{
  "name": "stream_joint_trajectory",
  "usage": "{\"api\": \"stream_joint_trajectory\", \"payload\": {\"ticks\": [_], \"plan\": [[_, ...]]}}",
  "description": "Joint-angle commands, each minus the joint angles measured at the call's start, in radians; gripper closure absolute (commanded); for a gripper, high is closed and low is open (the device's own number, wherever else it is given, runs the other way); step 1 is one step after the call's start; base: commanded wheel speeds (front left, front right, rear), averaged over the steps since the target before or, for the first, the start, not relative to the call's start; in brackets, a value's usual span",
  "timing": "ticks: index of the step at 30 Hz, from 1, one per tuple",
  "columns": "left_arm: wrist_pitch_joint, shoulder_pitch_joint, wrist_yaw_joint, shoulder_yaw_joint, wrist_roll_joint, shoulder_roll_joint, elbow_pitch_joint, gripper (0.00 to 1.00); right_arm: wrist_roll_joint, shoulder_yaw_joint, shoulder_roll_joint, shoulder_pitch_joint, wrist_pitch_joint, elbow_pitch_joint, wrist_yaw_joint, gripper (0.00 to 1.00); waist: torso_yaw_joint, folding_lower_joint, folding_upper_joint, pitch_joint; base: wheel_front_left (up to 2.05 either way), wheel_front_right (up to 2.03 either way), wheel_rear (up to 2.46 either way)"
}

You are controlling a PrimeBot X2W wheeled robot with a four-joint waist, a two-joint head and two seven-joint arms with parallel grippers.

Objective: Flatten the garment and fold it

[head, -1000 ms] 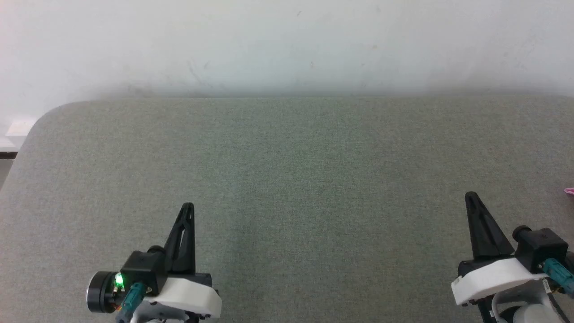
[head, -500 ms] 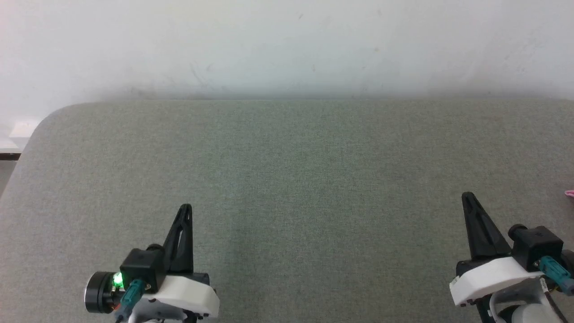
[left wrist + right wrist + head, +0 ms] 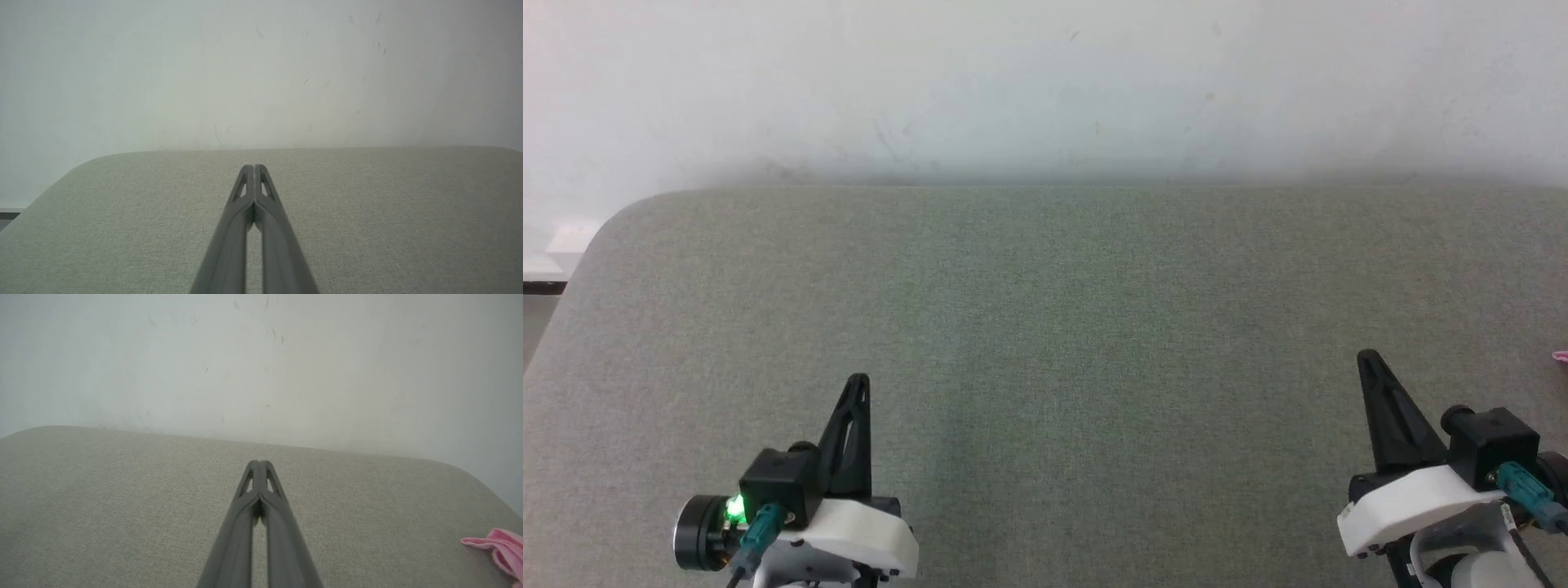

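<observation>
The right wrist view shows the crumpled light-pink thin-fabric garment (image 3: pixel 496 544) at its lower right edge, lying on the grey-green woven tabletop (image 3: pixel 122 506). In the head view it is a mere pink sliver at mid-right (cut by the frame). The fingers of the left gripper (image 3: pixel 858 385) and the right gripper (image 3: pixel 1367 361) are pressed together, holding nothing, clear of the garment.

Two end effectors are in the head view: the left end effector (image 3: pixel 858 384) at the lower left of the frame and the right end effector (image 3: pixel 1369 359) at the lower right. Each wrist view shows two dark fingers (image 3: pixel 229 245), four in all. One garment (image 3: pixel 496 541), pink, lies at the lower right edge. There is one grey-green fabric surface (image 3: pixel 1045 310), one pale wall (image 3: pixel 1045 82) and one green light (image 3: pixel 738 508).
</observation>
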Motion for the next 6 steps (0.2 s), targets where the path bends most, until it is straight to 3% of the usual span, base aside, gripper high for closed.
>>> {"api": "stream_joint_trajectory", "payload": {"ticks": [1,6], "plan": [[0.004,-0.015,-0.004,0.008,0.013,-0.003,0.002,1.0,-0.007,0.005,0.003,-0.002,0.004,-0.005,-0.001,1.0,0.001,-0.0001,0.0,-0.001,0.0,0.0,0.0],[0.014,-0.016,-0.006,0.012,0.016,-0.003,0.003,1.0,-0.011,0.009,0.003,-0.003,0.013,-0.009,-0.001,1.0,0.002,-0.0001,0.0,-0.004,0.0,0.0,0.0]]}}
